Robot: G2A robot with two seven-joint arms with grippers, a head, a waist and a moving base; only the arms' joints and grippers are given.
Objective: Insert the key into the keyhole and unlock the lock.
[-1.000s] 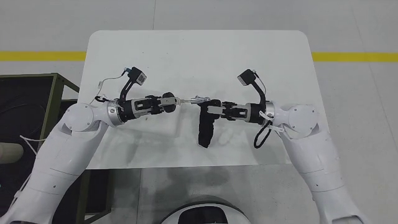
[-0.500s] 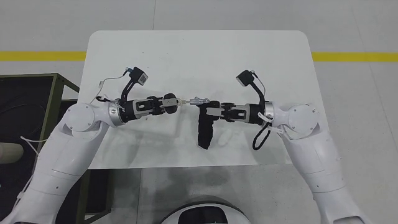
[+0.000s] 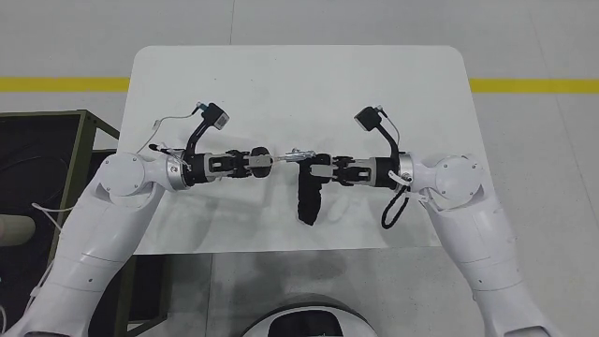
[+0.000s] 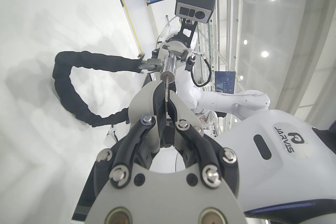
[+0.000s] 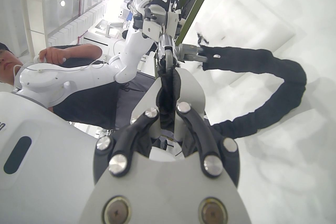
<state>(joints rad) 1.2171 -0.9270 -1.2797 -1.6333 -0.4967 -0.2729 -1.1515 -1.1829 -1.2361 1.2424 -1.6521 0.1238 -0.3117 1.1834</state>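
Note:
The cable lock has a silver cylinder (image 3: 299,154) and a black sleeved cable (image 3: 307,201) that loops down toward the table's front. Both are held above the white table (image 3: 281,75). My right gripper (image 3: 318,163) is shut on the black sleeved end right behind the cylinder (image 5: 166,53). My left gripper (image 3: 265,159) faces it and is shut on the flat metal key (image 4: 166,101). The key's blade meets the round keyhole face of the cylinder (image 4: 167,70), and its tip appears to be inside. The cable (image 4: 65,83) curves away and back under the fingers.
A dark open-frame cart (image 3: 56,150) stands off the table's left edge. A yellow line (image 3: 533,85) runs across the floor behind the table. The cable's loop (image 5: 283,88) hangs above the table surface.
My left wrist has rolled, swinging its camera mount rightward, and its gripper with the key has pushed slightly closer to the lock. The right arm has barely moved.

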